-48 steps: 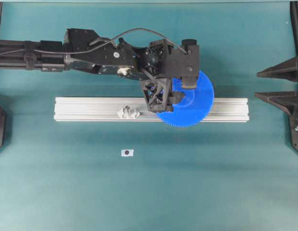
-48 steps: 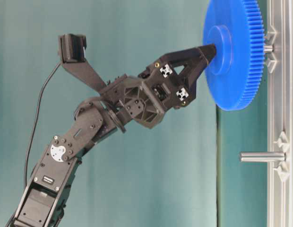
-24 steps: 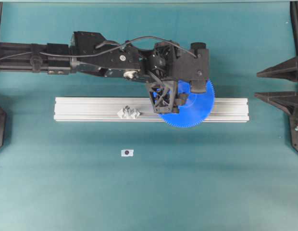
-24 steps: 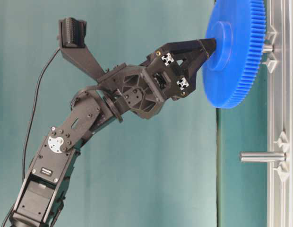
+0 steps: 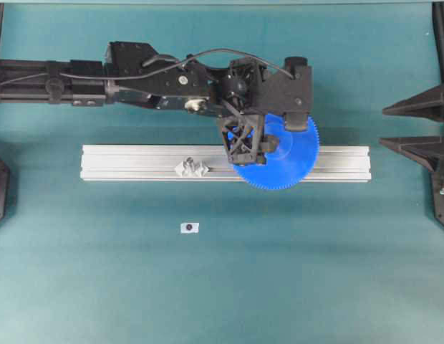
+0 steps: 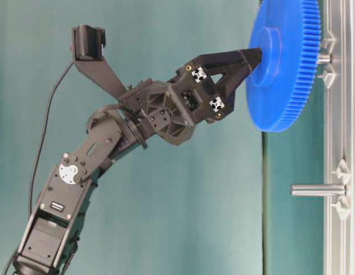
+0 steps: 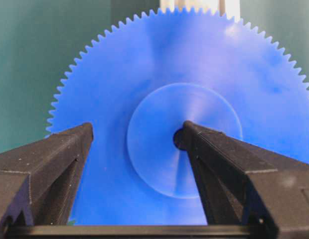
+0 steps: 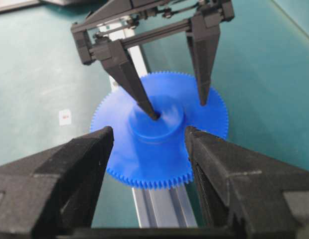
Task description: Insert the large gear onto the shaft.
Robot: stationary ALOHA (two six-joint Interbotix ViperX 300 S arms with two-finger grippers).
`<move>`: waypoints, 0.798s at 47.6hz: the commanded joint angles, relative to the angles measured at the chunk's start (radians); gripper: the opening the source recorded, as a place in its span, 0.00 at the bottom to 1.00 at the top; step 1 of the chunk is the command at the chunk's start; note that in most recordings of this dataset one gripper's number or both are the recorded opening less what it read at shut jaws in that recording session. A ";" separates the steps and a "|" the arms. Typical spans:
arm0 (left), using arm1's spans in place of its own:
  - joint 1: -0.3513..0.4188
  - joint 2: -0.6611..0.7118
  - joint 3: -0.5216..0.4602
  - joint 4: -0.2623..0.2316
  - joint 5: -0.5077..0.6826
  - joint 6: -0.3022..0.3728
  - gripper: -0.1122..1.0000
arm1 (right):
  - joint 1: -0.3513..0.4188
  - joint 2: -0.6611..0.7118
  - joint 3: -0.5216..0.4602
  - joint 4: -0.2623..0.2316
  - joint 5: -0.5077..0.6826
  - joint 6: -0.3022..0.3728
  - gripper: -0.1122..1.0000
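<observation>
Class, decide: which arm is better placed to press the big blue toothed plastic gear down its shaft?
Left: the left gripper, open, has a fingertip on the hub of the blue toothed gear; the right gripper sits well apart.

Four views, all meeting on the large gear (image 5: 283,159) over the aluminium rail (image 5: 136,163).

The overhead camera looks straight down on the teal counter (image 5: 222,279), taking in the whole rail. The table-level view is turned sideways and close, with the rail (image 6: 340,137) running along its right edge. The left wrist camera peers between its own fingers (image 7: 50,164), very near the gear (image 7: 144,79). The right wrist camera looks from farther back, across its fingers (image 8: 79,164), at the gear (image 8: 159,149).
</observation>
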 commanded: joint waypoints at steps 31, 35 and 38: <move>-0.074 -0.040 -0.021 0.002 -0.035 -0.067 0.82 | -0.003 0.009 -0.009 -0.002 -0.012 0.011 0.71; -0.060 -0.029 -0.020 0.002 -0.055 -0.067 0.82 | -0.002 0.008 -0.011 -0.002 -0.014 0.011 0.71; -0.048 -0.026 -0.020 0.002 -0.063 -0.061 0.82 | -0.002 0.009 -0.012 -0.002 -0.014 0.011 0.71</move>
